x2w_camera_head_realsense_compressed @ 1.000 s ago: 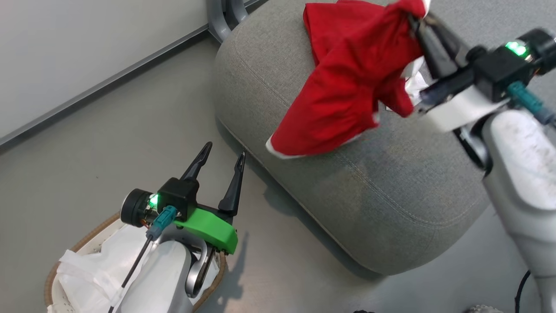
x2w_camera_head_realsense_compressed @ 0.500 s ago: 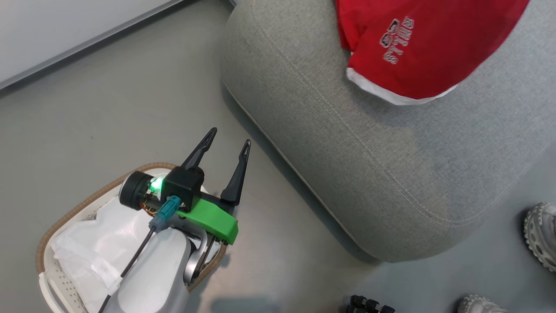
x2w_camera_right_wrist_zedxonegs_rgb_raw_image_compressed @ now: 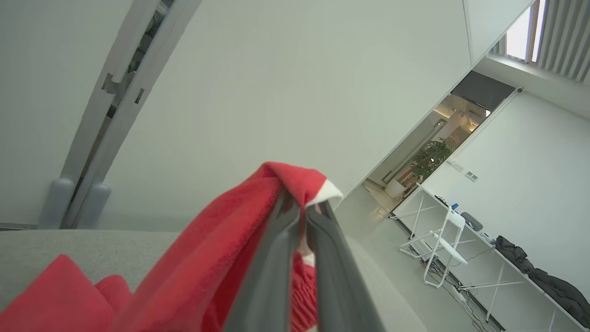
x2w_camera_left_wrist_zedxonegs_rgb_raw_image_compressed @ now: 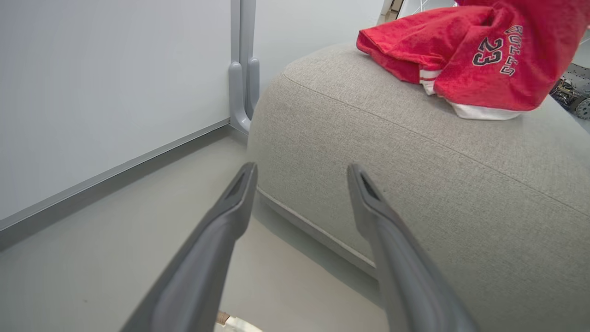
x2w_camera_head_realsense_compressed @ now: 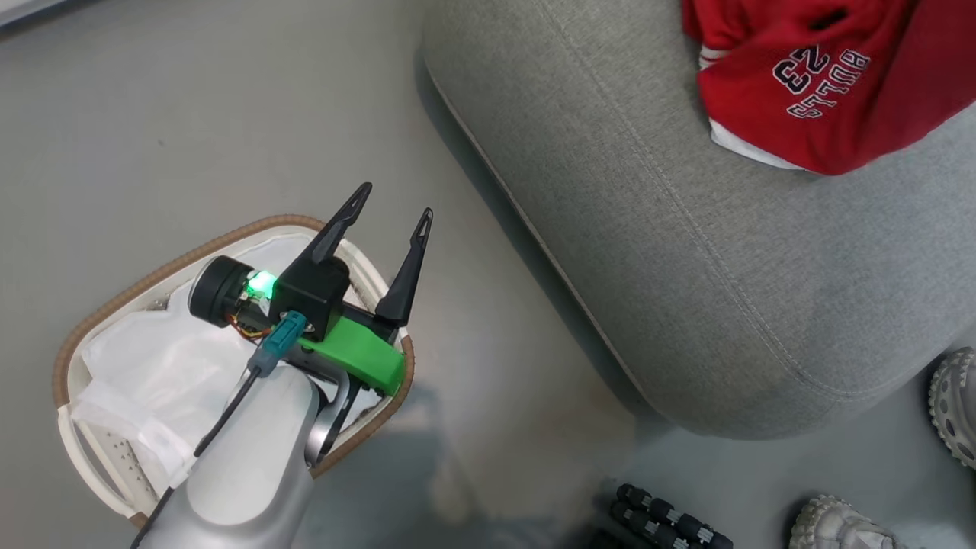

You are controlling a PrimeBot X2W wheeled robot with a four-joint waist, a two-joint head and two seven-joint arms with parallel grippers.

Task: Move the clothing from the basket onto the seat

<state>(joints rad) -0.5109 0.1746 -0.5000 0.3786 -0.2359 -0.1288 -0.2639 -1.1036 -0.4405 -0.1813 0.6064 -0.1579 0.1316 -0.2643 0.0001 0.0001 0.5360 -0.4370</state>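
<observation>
While right gripper (x2w_camera_right_wrist_zedxonegs_rgb_raw_image_compressed: 302,208) clamps clothing (x2w_camera_right_wrist_zedxonegs_rgb_raw_image_compressed: 221,267) draping below onto seat (x2w_camera_right_wrist_zedxonegs_rgb_raw_image_compressed: 69,244), left gripper (x2w_camera_head_realsense_compressed: 395,200) splayed

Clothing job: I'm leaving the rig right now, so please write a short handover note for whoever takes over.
Left gripper: open, empty, above the rim of the basket.
Right gripper: shut on a fold of the clothing.
Clothing: lying on the seat, with one end held up by the right gripper.
Basket: on the floor beside the seat. The white liner shows inside; the left arm hides part of it.
Done: clothing is on the seat.
To do: open the right gripper, pull back, and check the hidden part of the basket.
</observation>
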